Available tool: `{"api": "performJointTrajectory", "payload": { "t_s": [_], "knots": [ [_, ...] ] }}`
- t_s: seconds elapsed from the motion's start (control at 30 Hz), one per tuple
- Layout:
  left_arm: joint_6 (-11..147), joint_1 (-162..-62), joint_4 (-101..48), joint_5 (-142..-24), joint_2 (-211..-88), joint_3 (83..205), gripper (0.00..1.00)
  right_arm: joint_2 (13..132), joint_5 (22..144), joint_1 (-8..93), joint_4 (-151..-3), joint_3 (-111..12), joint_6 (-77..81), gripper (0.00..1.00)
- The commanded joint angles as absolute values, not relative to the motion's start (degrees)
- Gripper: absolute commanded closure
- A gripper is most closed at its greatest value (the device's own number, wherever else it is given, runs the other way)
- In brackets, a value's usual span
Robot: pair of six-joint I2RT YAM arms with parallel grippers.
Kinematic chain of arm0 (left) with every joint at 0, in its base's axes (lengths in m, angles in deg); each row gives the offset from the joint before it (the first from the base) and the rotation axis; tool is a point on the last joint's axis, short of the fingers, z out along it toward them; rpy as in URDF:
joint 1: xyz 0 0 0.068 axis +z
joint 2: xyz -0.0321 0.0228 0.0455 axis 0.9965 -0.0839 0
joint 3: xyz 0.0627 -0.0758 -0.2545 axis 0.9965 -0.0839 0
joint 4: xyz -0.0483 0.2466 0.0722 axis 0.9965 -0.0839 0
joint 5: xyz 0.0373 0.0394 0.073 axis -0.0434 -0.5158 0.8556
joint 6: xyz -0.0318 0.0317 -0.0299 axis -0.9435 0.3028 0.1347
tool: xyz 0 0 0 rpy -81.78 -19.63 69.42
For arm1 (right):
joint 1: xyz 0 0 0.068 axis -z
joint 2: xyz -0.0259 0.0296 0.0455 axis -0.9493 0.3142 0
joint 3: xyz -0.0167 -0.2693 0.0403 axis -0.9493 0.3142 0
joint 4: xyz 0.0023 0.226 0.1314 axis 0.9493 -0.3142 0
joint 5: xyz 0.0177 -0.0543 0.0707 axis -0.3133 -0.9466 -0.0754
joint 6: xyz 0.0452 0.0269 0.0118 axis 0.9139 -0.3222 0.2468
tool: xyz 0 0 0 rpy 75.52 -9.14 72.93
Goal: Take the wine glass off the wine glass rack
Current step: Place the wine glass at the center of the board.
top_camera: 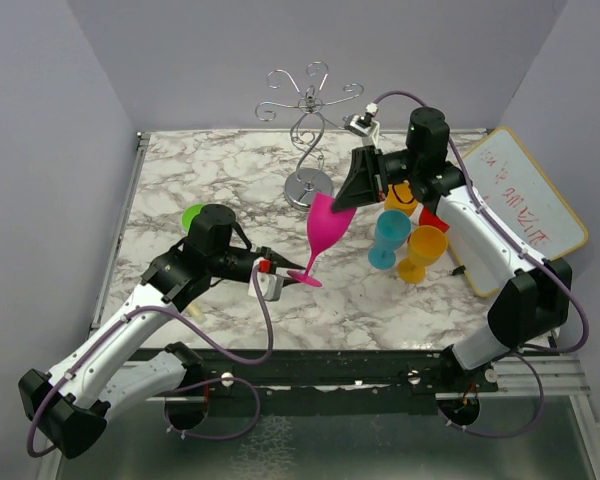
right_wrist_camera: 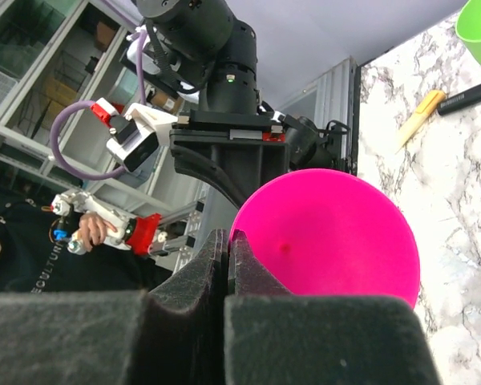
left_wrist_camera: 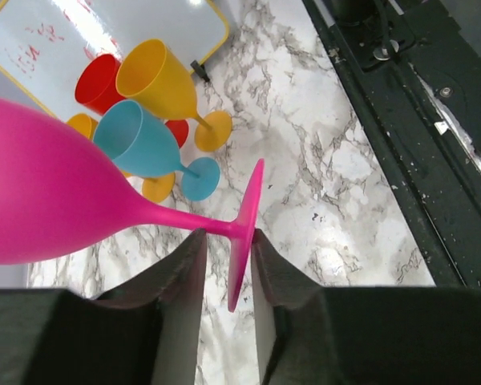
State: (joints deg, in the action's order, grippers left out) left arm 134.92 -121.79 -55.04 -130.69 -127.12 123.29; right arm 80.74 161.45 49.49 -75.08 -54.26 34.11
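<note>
A pink wine glass is held tilted above the centre of the counter, clear of the wine glass rack, which is shown only in the top view, at 12 o'clock. The bowl's rim, toward 1 o'clock, is pinched by the right pincer; the right wrist view shows its fingers pressed onto it. The foot, toward 7 o'clock, is between the left pincer's opening fingers. The left wrist view makes this plain, with a blue glass and a yellow glass beyond.
</note>
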Motion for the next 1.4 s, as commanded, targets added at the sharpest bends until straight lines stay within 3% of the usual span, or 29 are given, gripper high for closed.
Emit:
{"api": "performJointTrajectory", "payload": {
  "t_s": [0.0,0.13,0.2,0.23,0.37,0.7,0.9,1.13,1.37],
  "knots": [
    [134.14,-121.66,-55.81,-127.98,-126.22,123.49,0.64,77.73,159.51,48.75,-79.47,-54.14,29.16,0.99],
    [132.34,-121.6,-55.72,-127.87,-126.51,123.7,0.46,78.54,153.06,48.37,-92.91,-56.56,18.66,0.99],
    [131.5,-121.66,-55.69,-127.07,-126.55,123.95,0.06,79.62,147.11,48.02,-102.89,-59.69,11.57,0.99],
    [130.97,-121.66,-55.64,-126.51,-126.4,124.05,0.02,80.09,143.62,47.67,-106.92,-61.04,8.68,0.99],
    [128.59,-121.64,-55.63,-123.9,-125.55,124.08,0.01,81.08,132.8,47.42,-113.32,-62.56,4.9,0.99],
    [119.24,-121.66,-50.74,-117.54,-123.06,122.66,0.01,77.24,113.02,41.88,-108.64,-57.63,1.33,0.99],
    [95.49,-121.66,-39.95,-92.6,-124.38,124.32,0.01,75.02,92.76,34.94,-106.21,-53.17,-2.49,0.99],
    [79.33,-121.56,-34.8,-69.86,-123.18,124.44,0.01,73.69,81.59,29.25,-100.17,-46.66,-6.48,0.99],
    [72.69,-121.49,-39.12,-58.2,-124.57,127.53,0.01,72.88,76.04,28.53,-94.21,-42.04,-6.06,0.97]
  ]
}}
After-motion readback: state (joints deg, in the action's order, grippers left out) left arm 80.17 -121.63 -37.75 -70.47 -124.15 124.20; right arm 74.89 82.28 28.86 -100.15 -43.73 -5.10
